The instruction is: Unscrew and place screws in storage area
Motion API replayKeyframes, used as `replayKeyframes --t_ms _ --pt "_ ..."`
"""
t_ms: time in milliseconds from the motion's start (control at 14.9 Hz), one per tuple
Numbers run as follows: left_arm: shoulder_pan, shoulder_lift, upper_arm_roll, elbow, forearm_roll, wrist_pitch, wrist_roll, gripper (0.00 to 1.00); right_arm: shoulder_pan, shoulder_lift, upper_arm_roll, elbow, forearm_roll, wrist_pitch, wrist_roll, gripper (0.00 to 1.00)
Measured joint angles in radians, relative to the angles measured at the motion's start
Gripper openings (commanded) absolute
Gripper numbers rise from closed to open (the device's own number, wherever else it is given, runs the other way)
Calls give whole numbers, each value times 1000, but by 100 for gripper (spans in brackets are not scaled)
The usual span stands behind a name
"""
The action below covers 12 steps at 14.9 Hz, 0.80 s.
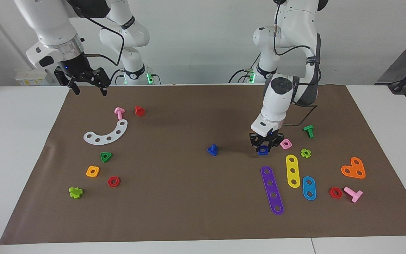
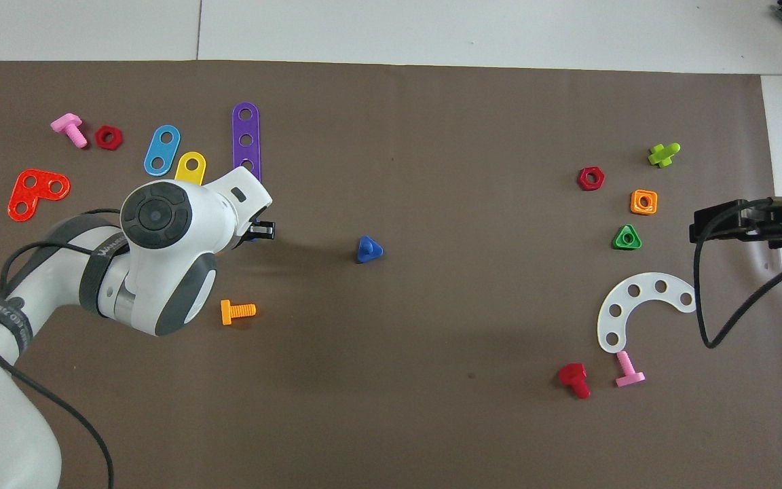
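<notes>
The dark-blue bolt (image 1: 213,150) with a triangular head stands alone on the brown mat (image 1: 189,211) near the middle; it also shows in the overhead view (image 2: 368,250). The dark-blue square nut (image 1: 263,151) is in my left gripper, toward the left arm's end. My left gripper (image 1: 264,146) holds the nut a little above the mat. In the overhead view the arm hides the nut almost wholly and only the gripper's tip (image 2: 261,232) shows. My right gripper (image 1: 88,86) waits open and empty, raised over the mat's edge at the right arm's end.
Beside the left gripper lie a pink square nut (image 1: 286,143), a yellow strip (image 1: 293,170), a purple strip (image 1: 272,190), a light-blue oval plate (image 1: 309,187) and an orange bolt (image 2: 237,311). A white curved plate (image 1: 107,133) and a green triangular nut (image 1: 106,156) lie at the right arm's end.
</notes>
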Motion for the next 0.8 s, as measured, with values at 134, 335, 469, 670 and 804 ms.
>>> replayKeyframes --t_ms 134,335,469,670,804 --pt "3 -2 10 -24 0 23 5 23 1 0 1 0 0 1 -3 100" --pt "10 -2 20 -63 0 75 9 28 20 1 2 -30 1 71 -17 100" --pt "12 -2 25 -83 0 97 10 56 80 5 4 -86 2 181 -2 100" --pt "24 -2 28 -92 0 101 16 100 209 78 10 -144 2 346 116 100" --pt "25 -5 29 -92 0 101 29 100 286 180 12 -144 2 478 206 100"
